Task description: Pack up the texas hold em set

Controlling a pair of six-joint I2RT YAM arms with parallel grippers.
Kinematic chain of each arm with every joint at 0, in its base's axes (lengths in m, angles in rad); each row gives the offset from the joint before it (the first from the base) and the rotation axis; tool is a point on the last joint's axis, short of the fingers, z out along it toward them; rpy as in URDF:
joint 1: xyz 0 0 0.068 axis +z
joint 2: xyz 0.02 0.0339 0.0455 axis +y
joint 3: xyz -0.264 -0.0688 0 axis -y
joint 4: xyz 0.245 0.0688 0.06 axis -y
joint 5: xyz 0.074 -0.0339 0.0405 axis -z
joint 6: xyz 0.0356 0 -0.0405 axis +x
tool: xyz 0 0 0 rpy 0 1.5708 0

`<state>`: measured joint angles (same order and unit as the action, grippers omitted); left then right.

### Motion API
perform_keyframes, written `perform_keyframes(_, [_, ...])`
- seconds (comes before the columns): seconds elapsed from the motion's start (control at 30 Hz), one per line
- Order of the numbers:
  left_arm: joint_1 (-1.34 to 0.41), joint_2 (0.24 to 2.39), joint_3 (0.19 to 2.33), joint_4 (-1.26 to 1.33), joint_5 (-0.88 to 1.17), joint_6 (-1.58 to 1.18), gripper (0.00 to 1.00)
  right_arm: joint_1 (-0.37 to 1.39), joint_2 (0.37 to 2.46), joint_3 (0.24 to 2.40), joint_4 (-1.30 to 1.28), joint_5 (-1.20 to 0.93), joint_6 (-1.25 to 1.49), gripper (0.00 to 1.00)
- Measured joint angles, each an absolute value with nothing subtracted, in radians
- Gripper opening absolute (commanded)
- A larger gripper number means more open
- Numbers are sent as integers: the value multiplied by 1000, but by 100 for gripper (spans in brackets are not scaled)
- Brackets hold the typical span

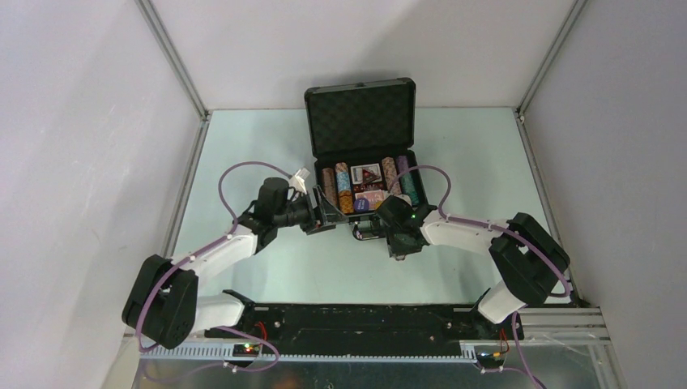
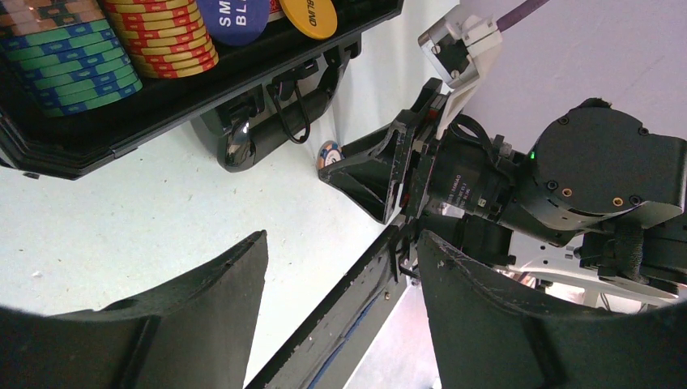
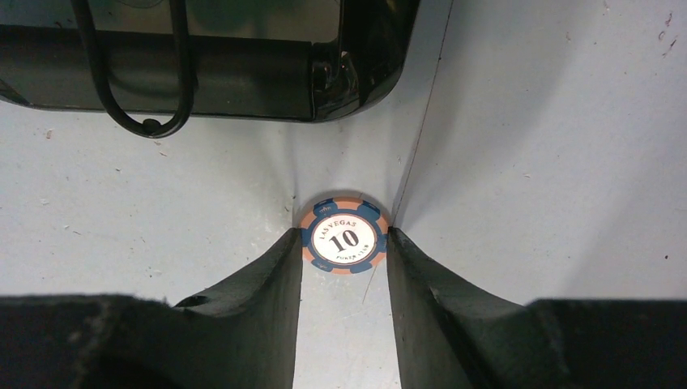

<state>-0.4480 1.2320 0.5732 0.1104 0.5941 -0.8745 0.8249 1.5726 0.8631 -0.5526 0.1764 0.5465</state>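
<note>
One loose poker chip [image 3: 344,237], flat on the worktop [image 3: 526,162] just before the open briefcase [image 1: 360,113], is clamped at its rim by the right hand [image 3: 344,243]; a lift into the case seems called for next.

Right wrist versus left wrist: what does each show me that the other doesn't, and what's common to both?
Only the right wrist view: the loose chip's face, reading LAS VEGAS 10, on the table with the right jaws against both its edges. Only the left wrist view: chip stacks in the case, a blue disc and a yellow disc beside them, the right arm from outside, and the left jaws wide apart, empty. Both: the loose chip, the case's handle, the table.
</note>
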Motion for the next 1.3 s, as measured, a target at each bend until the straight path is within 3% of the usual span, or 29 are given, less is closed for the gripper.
perform_keyframes(0.5, [-450,1232,573,110,595,-875,72,796,1498,862,-561,146,525,41])
perform_keyframes(0.67, [-450,1232,573,110,595,-876,72,786,1494,862,-575,141,524,70])
perform_keyframes(0.73, [-452,1232,573,110,595,-876,72,783,1495,862,-581,136,522,72])
perform_keyframes(1.2, [-458,1233,573,111,594,-876,72,781,1568,863,-580,127,524,38])
perform_keyframes(1.3, [-458,1233,573,111,594,-876,72,781,1567,861,-579,130,525,22])
